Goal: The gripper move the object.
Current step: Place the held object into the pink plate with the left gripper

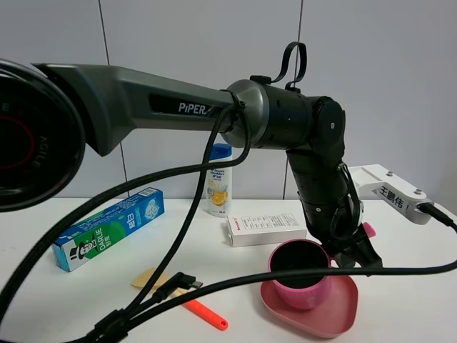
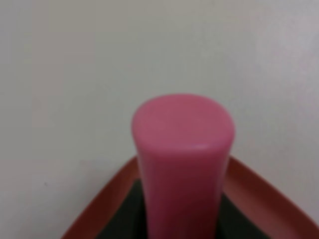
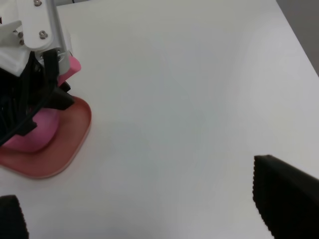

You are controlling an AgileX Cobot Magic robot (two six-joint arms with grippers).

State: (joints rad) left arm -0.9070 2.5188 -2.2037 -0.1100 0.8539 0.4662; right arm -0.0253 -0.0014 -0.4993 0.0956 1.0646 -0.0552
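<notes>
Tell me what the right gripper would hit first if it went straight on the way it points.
Most likely the bare white table: the right gripper, open, faces plain tabletop, with the pink plate and toy saucepan off to one side. Depth is unclear.

Bare table [image 3: 199, 99] lies open right of plate [image 1: 343, 314] carrying saucepan [image 1: 303, 293]. White box [image 1: 265, 230] blocks just behind; black cables [image 1: 400, 271] cross near side.

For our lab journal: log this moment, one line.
left gripper: at handle of small pink toy saucepan | saucepan: on flat pink square plate | right gripper: open
</notes>
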